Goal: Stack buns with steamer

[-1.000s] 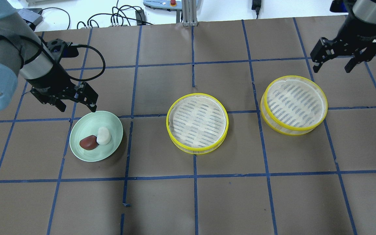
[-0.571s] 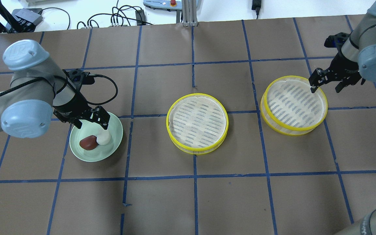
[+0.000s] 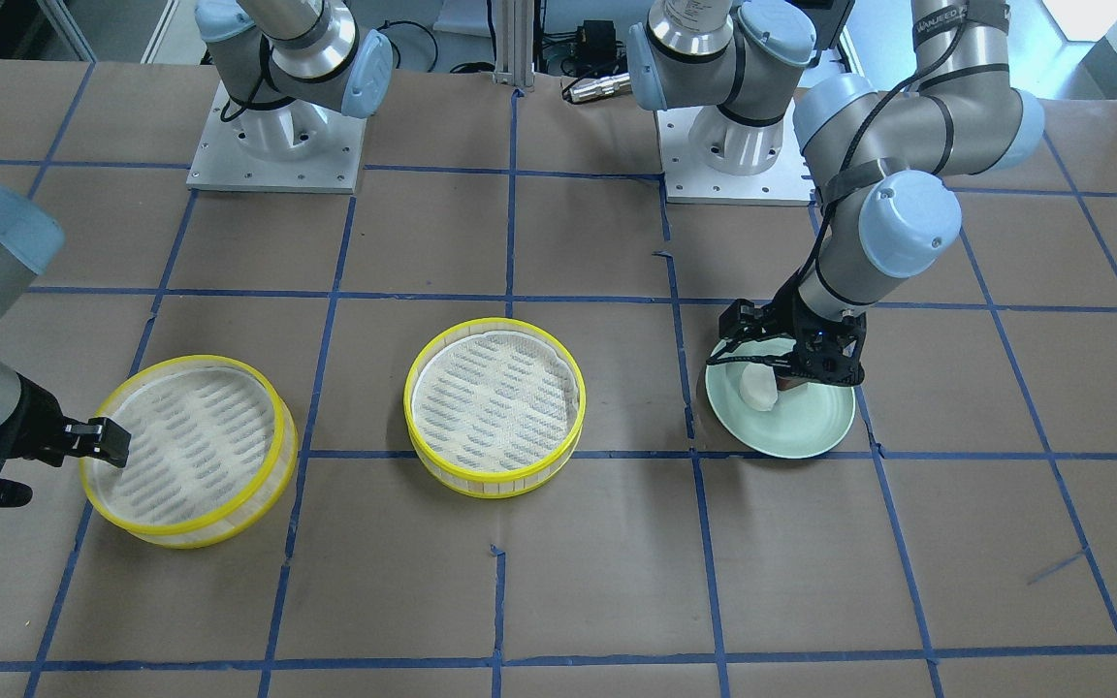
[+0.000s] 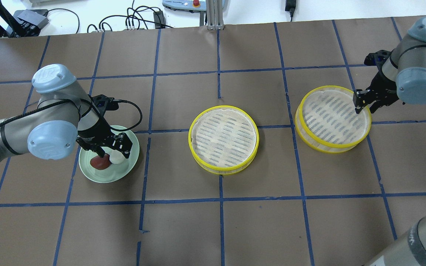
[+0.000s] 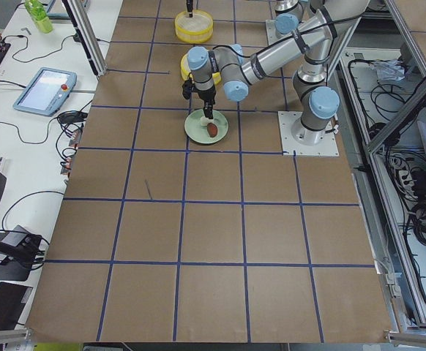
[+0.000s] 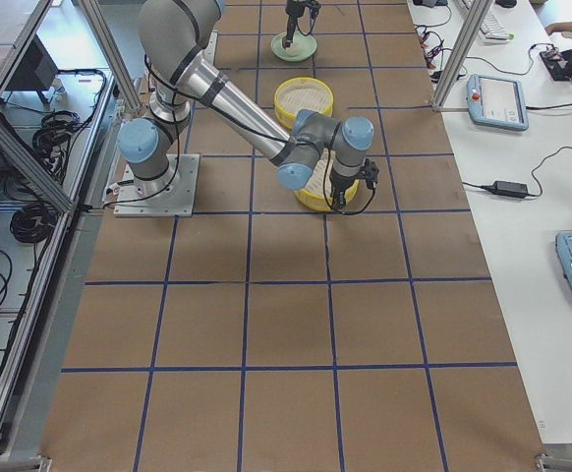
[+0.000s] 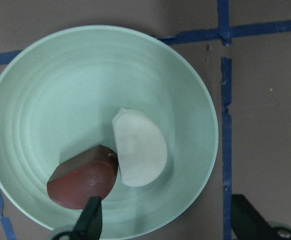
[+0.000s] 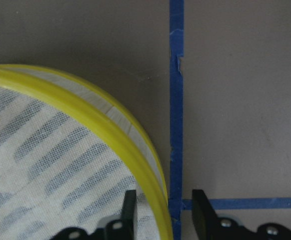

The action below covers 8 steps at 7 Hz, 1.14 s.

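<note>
- Step in hand, as I judge it: the first pick; both buns lie in the pale green plate [image 7: 50,85] at the left of the table, and neither steamer tray holds anything
- The left gripper [image 7: 166,215] hangs low over the plate, jaws spread wide and holding nothing; the next move calls for it to drop around one bun and close gently, without nudging the other
- The right gripper [image 8: 161,200] is at the far right edge of the right steamer tray [image 4: 333,118]; its fingers straddle the yellow rim [image 8: 85,107], one inside and one outside, with gaps on both sides, so nothing is gripped yet
- The middle steamer tray [image 4: 223,138] sits apart from both grippers
- The white bun [image 7: 139,148] is smooth and rounded; the reddish-brown bun [image 7: 83,176] touches it on the left; both are far smaller than the plate, and their closeness may hamper a clean grasp
</note>
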{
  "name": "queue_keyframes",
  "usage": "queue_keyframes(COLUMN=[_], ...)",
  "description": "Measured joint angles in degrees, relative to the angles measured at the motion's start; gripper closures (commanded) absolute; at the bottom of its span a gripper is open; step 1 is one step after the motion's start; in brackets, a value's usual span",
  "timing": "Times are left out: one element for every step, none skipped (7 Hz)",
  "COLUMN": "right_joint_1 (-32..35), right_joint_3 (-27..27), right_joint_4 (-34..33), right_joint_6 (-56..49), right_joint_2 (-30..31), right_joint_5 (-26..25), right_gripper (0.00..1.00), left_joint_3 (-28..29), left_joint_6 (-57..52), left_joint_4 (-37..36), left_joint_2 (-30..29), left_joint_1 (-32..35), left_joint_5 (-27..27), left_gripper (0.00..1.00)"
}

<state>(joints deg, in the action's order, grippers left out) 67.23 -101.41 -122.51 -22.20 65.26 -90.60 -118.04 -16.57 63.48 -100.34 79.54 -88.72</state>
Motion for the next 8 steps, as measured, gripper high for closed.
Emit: queue_keyframes(right_joint_1=[-0.13,-0.20,-0.23,-0.25,-0.25,-0.25,-0.21,-0.18], right_joint_3=[0.00,0.03,0.08,0.19,0.44,1.10,2.47,4.15], right_joint_4=[-0.03,0.01,0.15,0.42,1.21,3.98,9.42,14.94], right_joint_6=[-0.05,-0.11,-0.12,-0.12,-0.13,-0.15,-0.18,-0.34], right_joint_2=[0.00,0.04,0.15,0.37,0.99,2.94,6.31,9.54], right_joint_5=[0.10,0.18,0.23,0.13,-0.09,-0.18,-0.10,0.00], right_gripper=[0.91,0.91,0.91,0.91,0.91,0.91,0.91,0.91], left_joint_3=[-0.20,-0.32,-0.39,-0.42,-0.42,-0.18,0.53,1.35], left_joint_6=[0.00,-0.02,-0.02,0.06,0.19,0.25,0.64,2.31], left_joint_4=[-1.27,-2.13,-2.49,-2.65,-3.35,-4.71,-5.51,-5.41], left_joint_2=[-1.03,-1.59,-1.93,-2.28,-2.52,-2.20,-0.84,1.04], left_joint_1=[0.00,0.00,0.00,0.00,0.00,0.18,0.79,2.02], left_joint_5=[0.00,-0.07,-0.63,-1.64,-2.22,-2.82,-3.83,-4.39], left_gripper=[0.43,0.63,0.98,1.00,1.00,1.00,1.00,1.00])
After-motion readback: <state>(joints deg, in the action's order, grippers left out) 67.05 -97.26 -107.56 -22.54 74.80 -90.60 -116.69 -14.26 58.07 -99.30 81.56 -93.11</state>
